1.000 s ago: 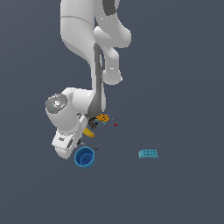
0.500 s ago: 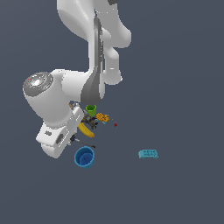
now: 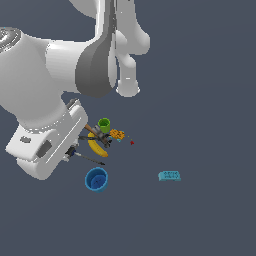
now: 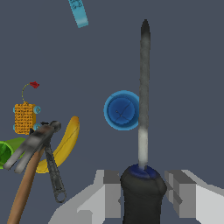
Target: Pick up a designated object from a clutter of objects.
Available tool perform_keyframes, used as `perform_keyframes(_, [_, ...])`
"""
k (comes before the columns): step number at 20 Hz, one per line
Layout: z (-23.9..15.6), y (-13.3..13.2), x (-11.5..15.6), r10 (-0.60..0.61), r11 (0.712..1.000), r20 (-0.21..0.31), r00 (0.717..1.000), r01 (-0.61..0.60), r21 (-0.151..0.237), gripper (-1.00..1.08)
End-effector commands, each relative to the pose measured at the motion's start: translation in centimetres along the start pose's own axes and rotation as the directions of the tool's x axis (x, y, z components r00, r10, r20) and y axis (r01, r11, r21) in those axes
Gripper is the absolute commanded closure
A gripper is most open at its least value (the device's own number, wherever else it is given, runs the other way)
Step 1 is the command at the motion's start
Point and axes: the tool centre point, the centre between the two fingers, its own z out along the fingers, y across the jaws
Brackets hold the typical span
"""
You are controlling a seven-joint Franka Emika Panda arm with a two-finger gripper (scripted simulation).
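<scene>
Already you are gripping the screwdriver [image 4: 142,131] by its handle: the gripper [image 4: 142,194] is clamping it on both sides, shaft jutting out over the blue cup [image 4: 122,110]. Lifting it clear of the banana [image 4: 65,142] and hammer [image 4: 27,173] looks mostly done.

Readable text: none can be made out in either view.
Teal flat block [image 3: 169,175]: faint darker marks are seen on its top face, too small and blurred to be read.
Teal flat block, wrist view [image 4: 78,10]: the same dark marks are shown, not legible.
Orange patterned piece [image 4: 24,118]: only a fine dotted pattern is shown, with no letters or numbers.
</scene>
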Motion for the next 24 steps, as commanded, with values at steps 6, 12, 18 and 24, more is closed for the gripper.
perform_keyframes(6, [-6.2, 1.8, 0.6, 0.000, 1.000, 0.000, 1.000, 0.000, 0.002, 1.08])
perform_keyframes(12, [-9.7, 2.9, 0.9, 0.000, 1.000, 0.000, 1.000, 0.000, 0.003, 1.08])
perform_keyframes(18, [-11.8, 3.6, 1.1, -0.001, 1.000, 0.000, 1.000, 0.001, 0.004, 1.08])
perform_keyframes(24, [-12.8, 4.0, 1.2, -0.001, 1.000, 0.000, 1.000, 0.001, 0.004, 1.08])
